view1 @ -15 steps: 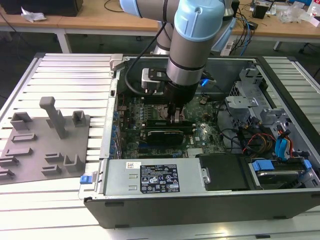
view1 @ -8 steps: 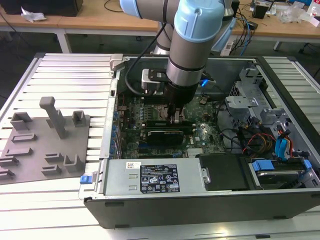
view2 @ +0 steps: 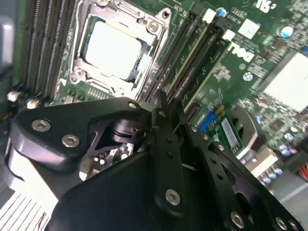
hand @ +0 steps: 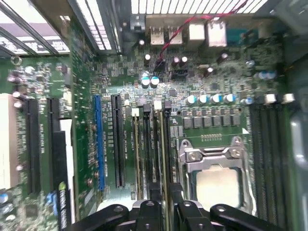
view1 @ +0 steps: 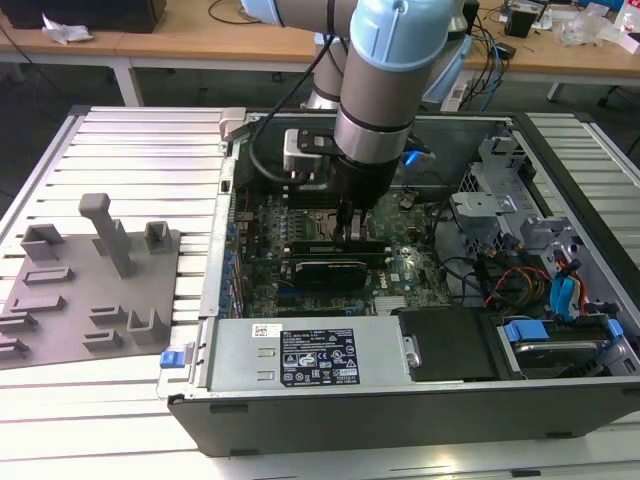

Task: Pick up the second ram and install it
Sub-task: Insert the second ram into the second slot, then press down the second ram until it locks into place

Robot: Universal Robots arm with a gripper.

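1. I see one white slatted metal worktop (view1: pixel 120 150) carrying everything.
2. One open black desktop computer case (view1: pixel 420 420) lies on its side on the worktop, with one green motherboard (view1: pixel 415 262) exposed inside.
3. One grey and pale-blue robot arm (view1: pixel 385 70) reaches down into the case from above.
4. One flat grey plastic fixture plate (view1: pixel 60 300) with several upright blocks lies on the worktop at the exterior view's left, well apart from the arm.
5. One silver power-supply box (view1: pixel 300 352) sits along the near edge of the case, with one black graphics card (view1: pixel 325 270) just behind it.
6. One square metal-framed processor socket (view2: pixel 115 48) is open on the motherboard. In the first wrist view (hand: pixel 216 178) I count four long black memory slots (hand: pixel 272 149) on one side of it and another bank on the other side.
7. My black hand (view2: pixel 166 108) is down at that other bank of slots (view2: pixel 192 57), beside the socket. Its fingers (hand: pixel 166 199) stand close together.
8. The second ram, a thin green circuit-board stick (hand: pixel 162 149), stands on edge in a slot of that bank, running from the fingers towards the white end clips (hand: pixel 157 105). The fingers appear slightly open around its near end, though I cannot tell whether it is fully seated.
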